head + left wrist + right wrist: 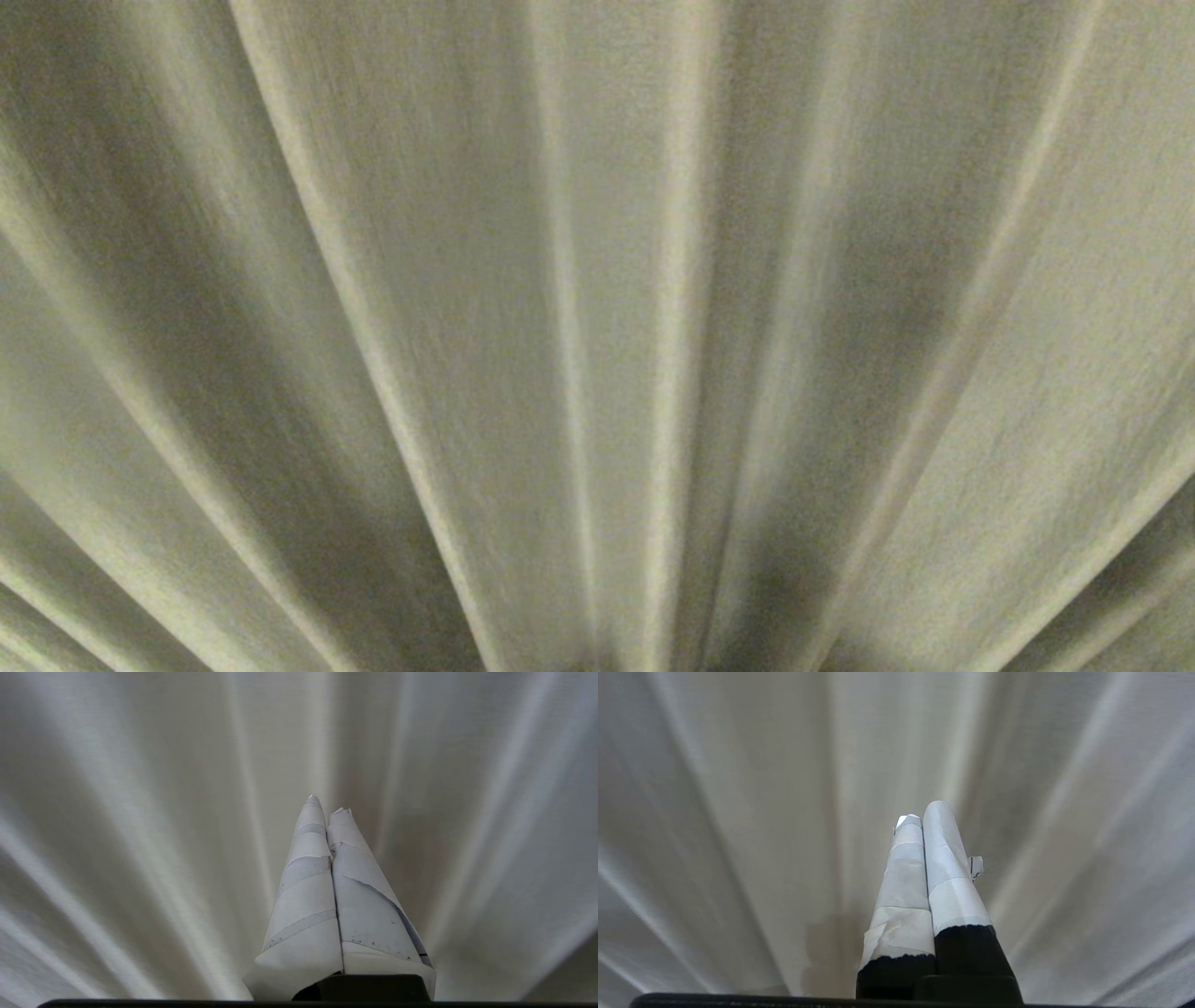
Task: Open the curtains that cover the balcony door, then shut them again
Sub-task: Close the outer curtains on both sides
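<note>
Curtains [597, 336] drawn, filling everything just ahead of both sets of jaws, pressed together on nothing. Best to spread left gripper [327, 805] and right gripper [924, 812] first, then find the hemmed middle edges before pinching.

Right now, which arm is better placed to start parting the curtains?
Neither clearly. The left gripper and right gripper are both shut, empty, pointing at the curtains alike. No parting edge between panels or balcony door shows, so choose once the seam is found.
</note>
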